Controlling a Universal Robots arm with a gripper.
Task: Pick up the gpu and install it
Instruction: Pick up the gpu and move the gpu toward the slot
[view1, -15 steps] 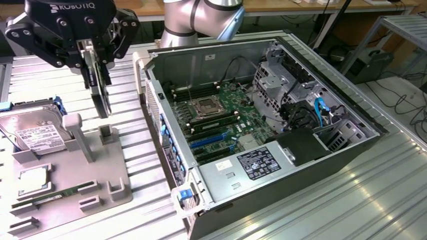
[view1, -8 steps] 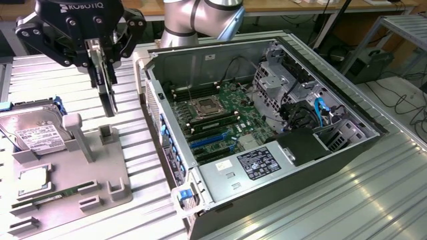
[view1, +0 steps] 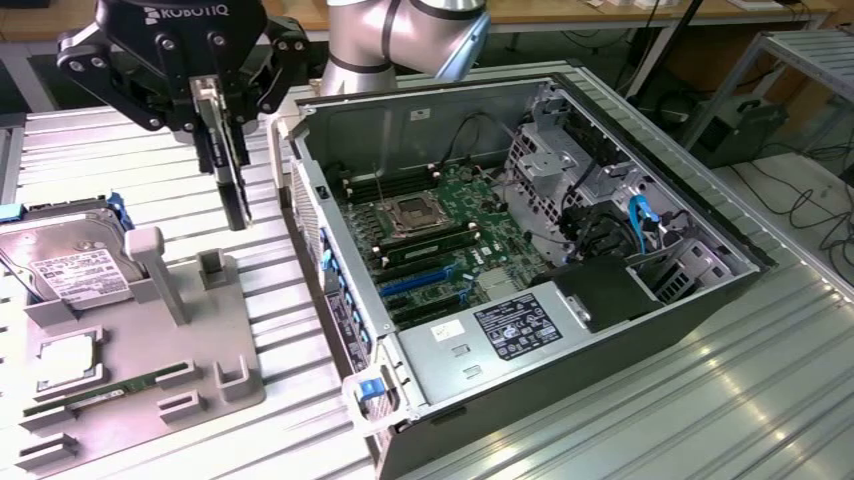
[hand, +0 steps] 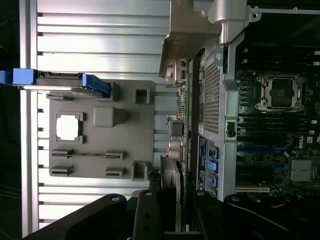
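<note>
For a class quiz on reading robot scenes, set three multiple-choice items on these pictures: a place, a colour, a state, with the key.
1. Where is the gpu? A held in the air beside the computer case; B lying flat; C seated in a slot.
2. Side rails on the hard drive are: A red; B yellow; C blue.
3. The computer case's side is: A taped over; B open; C closed.
Key: 1 A, the gripper clamps it outside the case; 2 C, blue rails flank the drive; 3 B, the motherboard is exposed.

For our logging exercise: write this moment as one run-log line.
gripper: shut on gpu | gpu: aloft, upright, beside open computer case | installed: no
</note>
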